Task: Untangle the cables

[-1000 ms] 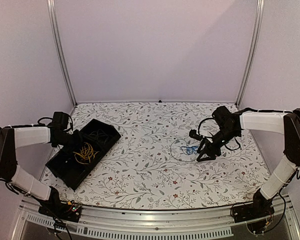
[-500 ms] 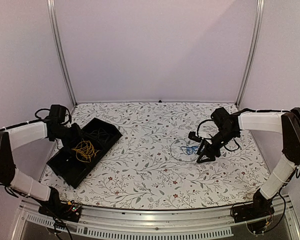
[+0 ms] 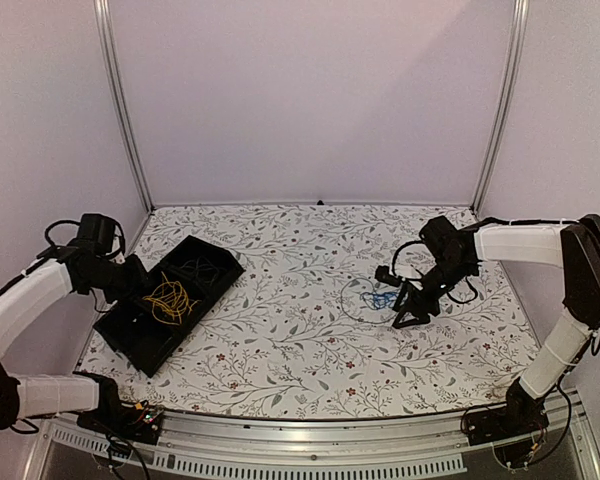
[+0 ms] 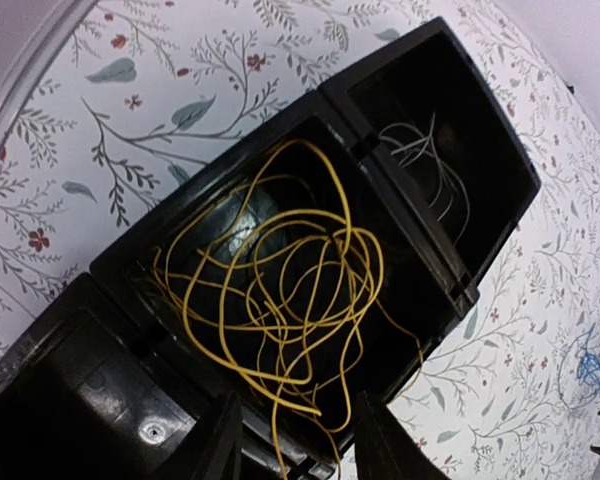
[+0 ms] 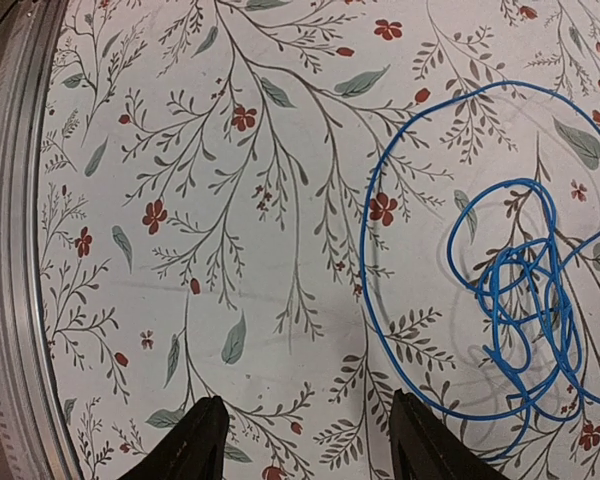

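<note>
Left claw (image 4: 298, 442): fingers spread, nothing pinched, hovering over the near-middle of the black tray (image 4: 80, 360) at the left side of the table (image 3: 280, 340). Yellow cable (image 4: 280, 290) sits as a loose tangle in the tray's middle compartment, with one strand trailing over the near wall and ending between the open fingertips; can't tell if it touches either one. Dark thin cable (image 4: 425, 170) is in the far compartment, apart from the yellow. Blue cable (image 5: 525, 300) lies on the table right of centre, well away from the tray: a tight knot inside one wide loop. Right claw (image 5: 310, 440): fingers spread wide, gripping nothing, tips pointing down just beside the blue loop. The cable is ahead and off to one side, not between the fingers.
</note>
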Robot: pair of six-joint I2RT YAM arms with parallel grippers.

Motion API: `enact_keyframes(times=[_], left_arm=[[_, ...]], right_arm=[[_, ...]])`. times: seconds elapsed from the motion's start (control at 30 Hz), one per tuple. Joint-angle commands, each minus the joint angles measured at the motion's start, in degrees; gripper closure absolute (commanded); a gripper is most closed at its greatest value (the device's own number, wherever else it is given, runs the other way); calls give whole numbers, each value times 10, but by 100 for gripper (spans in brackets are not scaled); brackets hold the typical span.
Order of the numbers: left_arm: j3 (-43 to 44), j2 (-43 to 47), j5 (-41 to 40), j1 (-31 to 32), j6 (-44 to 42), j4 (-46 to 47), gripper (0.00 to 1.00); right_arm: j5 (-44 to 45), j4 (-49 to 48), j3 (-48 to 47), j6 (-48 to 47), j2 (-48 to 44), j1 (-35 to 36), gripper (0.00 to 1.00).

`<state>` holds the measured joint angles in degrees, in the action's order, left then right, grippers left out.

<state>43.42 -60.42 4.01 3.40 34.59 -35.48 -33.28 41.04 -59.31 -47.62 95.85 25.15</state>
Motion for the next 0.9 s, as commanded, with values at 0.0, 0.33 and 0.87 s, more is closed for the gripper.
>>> enact_keyframes(times=[0.0, 0.33, 0.87], left_arm=[[-21, -8, 41, 20, 20, -59, 64], [-52, -6, 48, 91, 75, -36, 76], [-14, -112, -22, 113, 39, 52, 100]], right_arm=[[4, 8, -12, -6, 4, 12, 41], [14, 7, -11, -5, 8, 26, 41], [21, 7, -11, -4, 5, 28, 41]])
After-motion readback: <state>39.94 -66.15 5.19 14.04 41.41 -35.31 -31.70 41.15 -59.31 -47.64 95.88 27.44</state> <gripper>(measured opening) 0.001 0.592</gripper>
